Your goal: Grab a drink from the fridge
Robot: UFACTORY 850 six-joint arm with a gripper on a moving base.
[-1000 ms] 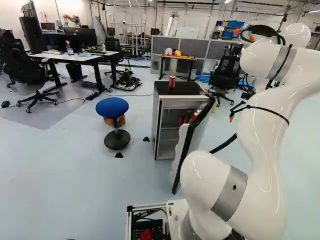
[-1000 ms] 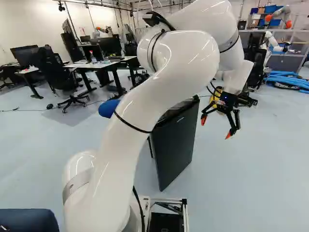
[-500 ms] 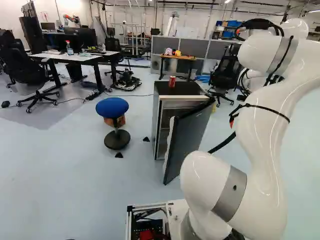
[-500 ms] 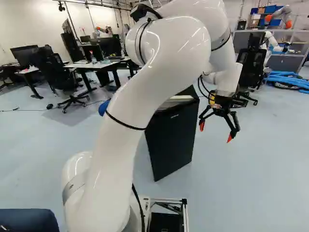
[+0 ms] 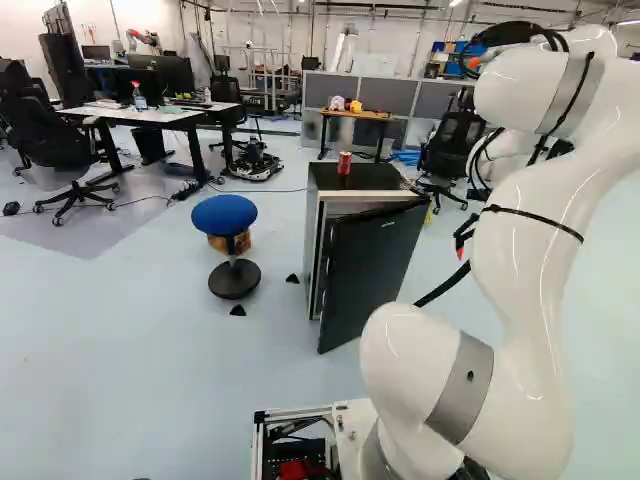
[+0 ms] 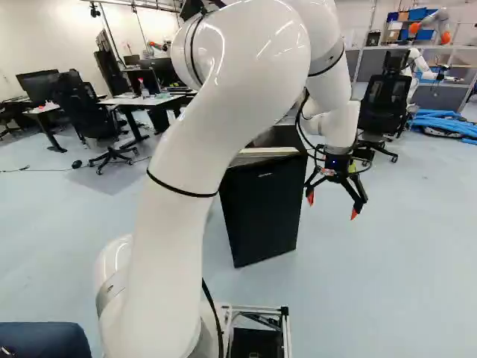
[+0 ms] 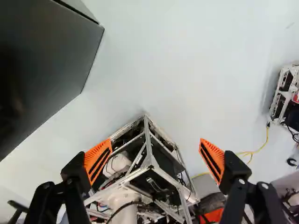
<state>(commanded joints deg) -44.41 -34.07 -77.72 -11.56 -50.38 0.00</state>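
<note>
So the fridge [image 5: 372, 180] is a boxy thing with a smooth black top, and its door [image 6: 261, 216] is a flat, dark slab standing partly open. The pincer [image 6: 332, 207] hangs to the right of that door in the right base view, tips down, fingers spread really wide. It's got hold of nothing, just air between the fingers. Its orange pads [image 7: 96, 157] are slotted, tapered wedges. The only drink I can make out is a red can [image 5: 344, 163], a little cylinder upright on the fridge top, well apart from the pincer. Below the pincer, seen between its fingers, is the base frame [image 7: 148, 140], all straight silvery bars.
</note>
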